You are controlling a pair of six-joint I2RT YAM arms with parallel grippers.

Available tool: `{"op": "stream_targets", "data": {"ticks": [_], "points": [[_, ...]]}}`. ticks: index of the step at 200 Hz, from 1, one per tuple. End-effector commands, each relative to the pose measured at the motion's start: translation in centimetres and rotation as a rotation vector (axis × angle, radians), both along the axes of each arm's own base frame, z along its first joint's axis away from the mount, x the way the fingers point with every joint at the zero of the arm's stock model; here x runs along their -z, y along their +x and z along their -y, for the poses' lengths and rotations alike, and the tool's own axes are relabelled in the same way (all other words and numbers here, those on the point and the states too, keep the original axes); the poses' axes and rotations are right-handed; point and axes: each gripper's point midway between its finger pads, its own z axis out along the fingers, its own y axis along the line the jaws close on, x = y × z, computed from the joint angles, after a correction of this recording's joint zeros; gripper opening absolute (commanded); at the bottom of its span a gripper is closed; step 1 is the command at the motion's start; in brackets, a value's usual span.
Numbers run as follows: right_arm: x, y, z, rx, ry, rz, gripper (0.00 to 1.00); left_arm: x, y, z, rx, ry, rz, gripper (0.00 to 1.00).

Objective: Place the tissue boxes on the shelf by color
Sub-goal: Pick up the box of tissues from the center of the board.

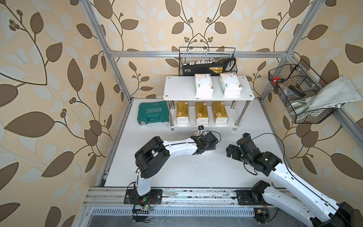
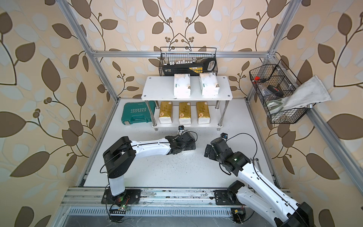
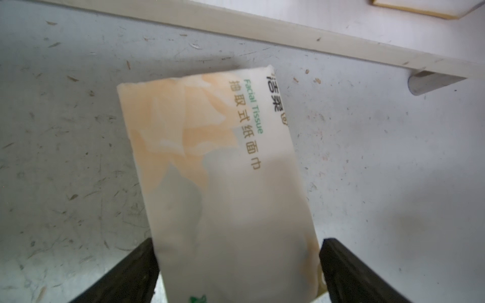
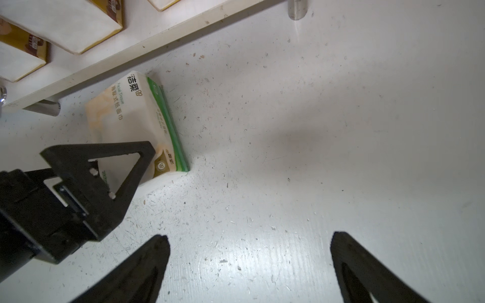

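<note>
Altogether three gold packs (image 1: pixel 201 113), three white (image 1: pixel 203 87)

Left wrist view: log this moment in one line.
left gripper: open, straddling third white pack on table | right gripper: open, empty | top board: two white packs | lower board: three gold packs

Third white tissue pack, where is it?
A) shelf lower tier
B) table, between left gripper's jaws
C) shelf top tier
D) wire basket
B: the white pack lies on the table between the left gripper's open jaws, in front of the shelf.
</note>
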Motion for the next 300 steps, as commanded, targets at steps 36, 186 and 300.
{"op": "stream_targets", "data": {"ticks": [36, 186, 300], "points": [[0.4, -0.3, 0.3, -0.005, -0.011, -0.009, 0.99, 1.7, -0.1, 0.0, -0.054, 0.053, -0.056, 0.99], [-0.8, 0.0, -0.2, -0.015, 0.02, 0.007, 0.99, 0.0, -0.6, -6.9, -0.004, 0.161, -0.031, 0.99], [-0.6, -0.1, -0.3, -0.017, 0.026, 0.003, 0.99, -2.8, -0.7, -4.7, 0.222, 0.135, 0.006, 0.99]]}}
